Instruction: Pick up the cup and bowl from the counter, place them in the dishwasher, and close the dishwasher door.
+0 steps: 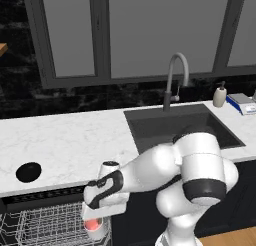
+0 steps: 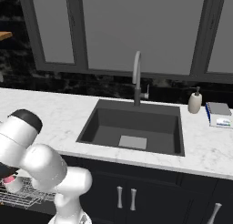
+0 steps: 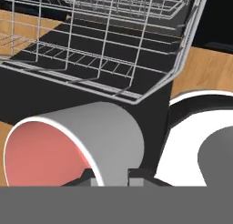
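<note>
Left base view: gripper (image 1: 96, 221) lowered in front of the counter (image 1: 70, 140), above the white wire rack (image 1: 40, 227) of the open dishwasher (image 1: 35, 200); cup (image 1: 94, 225) pinched between the fingers, pink mouth visible. Bowl (image 1: 28, 172) resting on the counter near its front edge, well apart from the sink (image 1: 180, 127).

Right base view: cup (image 2: 12, 182) at far left over the rack (image 2: 27, 196), partly hidden by the arm.

Hand view: cup (image 3: 86, 141) clamped between the fingertips (image 3: 136, 175), tilted, pink inside facing left; rack (image 3: 104, 50) beyond.

One cup (image 1: 95, 225), one bowl (image 1: 28, 172) — one soap dispenser (image 1: 219, 95), one faucet (image 1: 175, 78).
</note>
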Motion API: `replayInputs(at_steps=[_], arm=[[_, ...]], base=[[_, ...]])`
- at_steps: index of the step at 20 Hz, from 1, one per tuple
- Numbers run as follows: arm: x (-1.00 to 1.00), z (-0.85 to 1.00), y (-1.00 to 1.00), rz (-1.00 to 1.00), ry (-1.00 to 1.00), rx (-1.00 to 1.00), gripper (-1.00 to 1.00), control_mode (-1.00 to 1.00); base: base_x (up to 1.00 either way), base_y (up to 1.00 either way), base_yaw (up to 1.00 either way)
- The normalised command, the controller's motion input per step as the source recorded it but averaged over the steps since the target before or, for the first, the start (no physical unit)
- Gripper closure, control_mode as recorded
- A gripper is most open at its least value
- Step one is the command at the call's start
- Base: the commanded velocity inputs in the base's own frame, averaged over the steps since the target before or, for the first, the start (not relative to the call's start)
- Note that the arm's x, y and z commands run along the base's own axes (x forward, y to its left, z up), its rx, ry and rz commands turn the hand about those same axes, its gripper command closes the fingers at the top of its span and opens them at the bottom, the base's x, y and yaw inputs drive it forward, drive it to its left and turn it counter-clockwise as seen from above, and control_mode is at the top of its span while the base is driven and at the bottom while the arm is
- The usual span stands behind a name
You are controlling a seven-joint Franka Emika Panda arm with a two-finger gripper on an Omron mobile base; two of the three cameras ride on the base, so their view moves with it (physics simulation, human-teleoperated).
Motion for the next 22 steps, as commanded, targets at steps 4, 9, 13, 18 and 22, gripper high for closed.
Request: replayInputs(at_steps=[4,9,13,18,22], arm=[[0.03,-0.94,0.01,0.12,0.01,-0.20,1.00,-1.00],[0.24,-0.22,0.02,0.07,-0.24,-0.08,1.00,-1.00],[0.26,-0.04,0.05,0.03,-0.30,-0.02,1.00,-1.00],[0.03,-0.44,0.39,0.01,-0.28,-0.09,1.00,-1.00],[0.31,-0.64,0.19,0.00,-0.16,-0.02,1.00,-1.00]], base=[[0.00,0.00,0.00],[0.00,0.00,0.00],[0.00,0.00,0.00],[0.00,0.00,0.00],[0.00,0.00,0.00]])
